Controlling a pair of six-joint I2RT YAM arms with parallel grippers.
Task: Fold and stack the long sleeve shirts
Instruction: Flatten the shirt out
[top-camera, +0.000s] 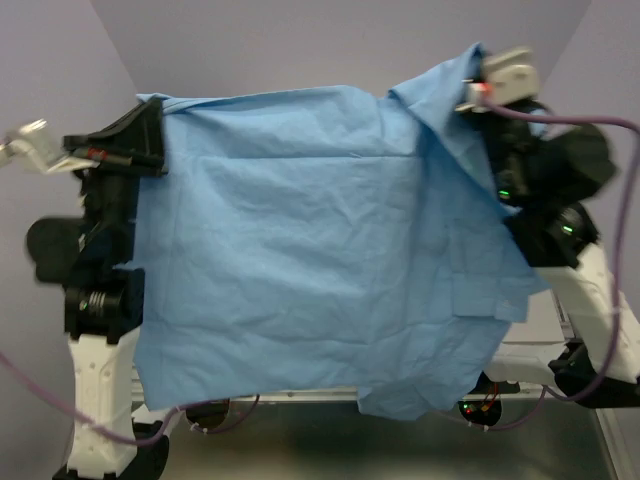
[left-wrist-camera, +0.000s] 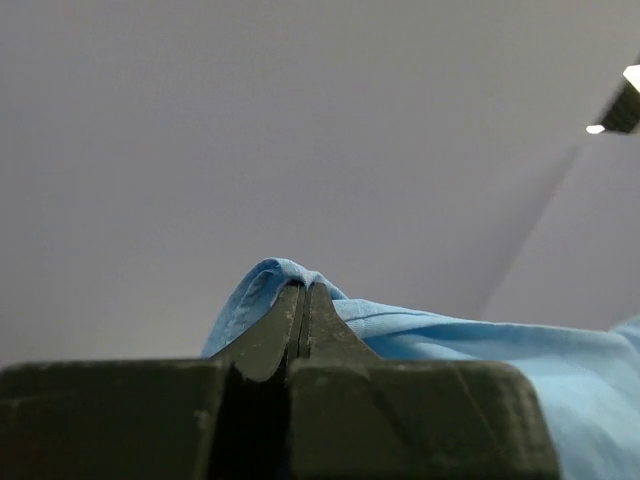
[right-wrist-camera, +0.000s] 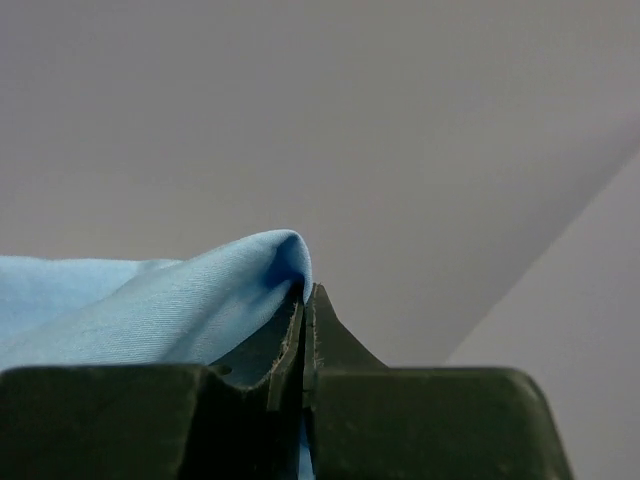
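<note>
The light sky-blue collared cloth shirt (top-camera: 320, 260) hangs in the air, stretched like a sheet between the two arms and hiding most of the white table (top-camera: 330, 445) below; the muted grey-green shirt is nowhere visible, and may lie behind this curtain of cloth. The left gripper (left-wrist-camera: 305, 300) is clenched on a small ridge of blue fabric at the shirt's upper left corner, its jaws pressed together with only a thin fold between them; the right gripper (right-wrist-camera: 306, 305) is likewise clamped on a rounded fold at the upper right corner. Both bites look shallow to me; only a little cloth rises past the fingertips, so a sharp pull apart or a quick swing could drag the fabric out of one grip, and the shirt would drop from that corner and bunch. The right side is gathered and doubled over itself near the black right arm (top-camera: 550, 190), and the lower hem droops unevenly; laid down like this, the shirt would likely land creased or with a part trapped beneath. The cloth's left edge hangs just beside the black-and-white left arm (top-camera: 100, 300), perhaps touching it; it could catch on a joint as the arms lower. With the shirt blocking the overhead view, its landing place is hard to judge.
</note>
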